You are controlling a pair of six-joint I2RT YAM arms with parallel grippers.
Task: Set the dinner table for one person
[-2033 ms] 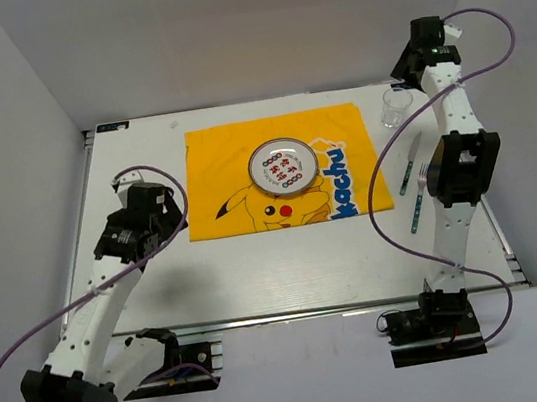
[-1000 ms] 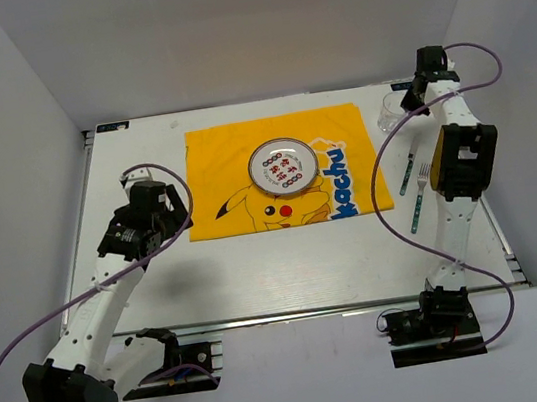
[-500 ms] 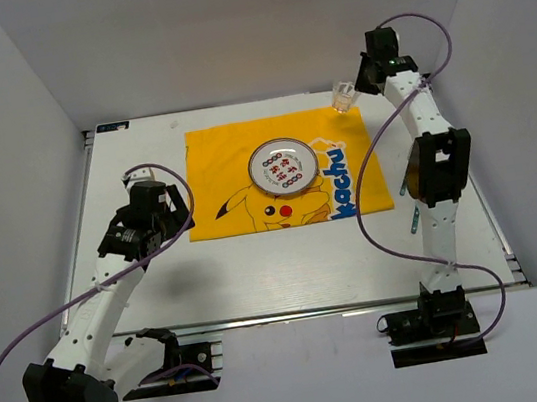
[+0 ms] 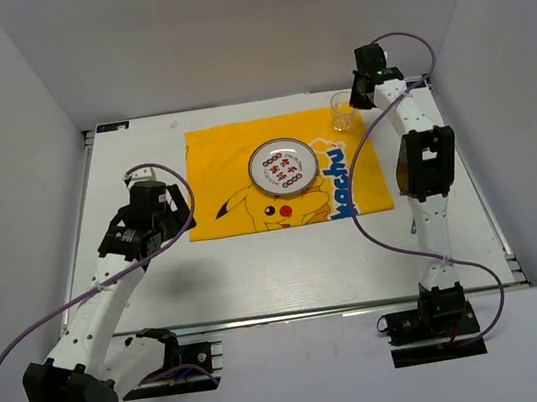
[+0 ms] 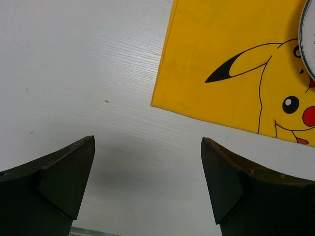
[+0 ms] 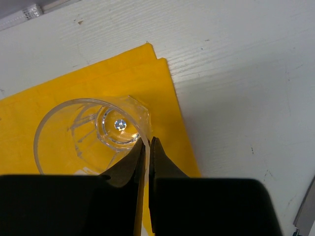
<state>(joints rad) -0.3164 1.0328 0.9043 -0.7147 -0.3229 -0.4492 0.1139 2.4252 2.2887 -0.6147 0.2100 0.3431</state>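
1. Showing only bare dinner table [image 5: 74, 59] between the wide-apart fingers of the left gripper [image 5: 147, 182].
2. Occupying the middle of the Pikachu cloth [image 4: 223, 167]: a round plate [image 4: 283, 165].
3. Crowding the cloth's far right corner: a clear glass [image 6: 74, 128], pinched at its wall by the right gripper [image 6: 147, 141].
4. Spanning the table's right strip: the right arm [image 4: 427, 177].

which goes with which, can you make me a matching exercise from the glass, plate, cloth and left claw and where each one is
1 glass
2 plate
3 yellow cloth
4 left claw

a open above bare table
b spread flat on the table
c on the cloth, near its middle
d rim pinched by the right claw

Pairs: 1-d, 2-c, 3-b, 4-a
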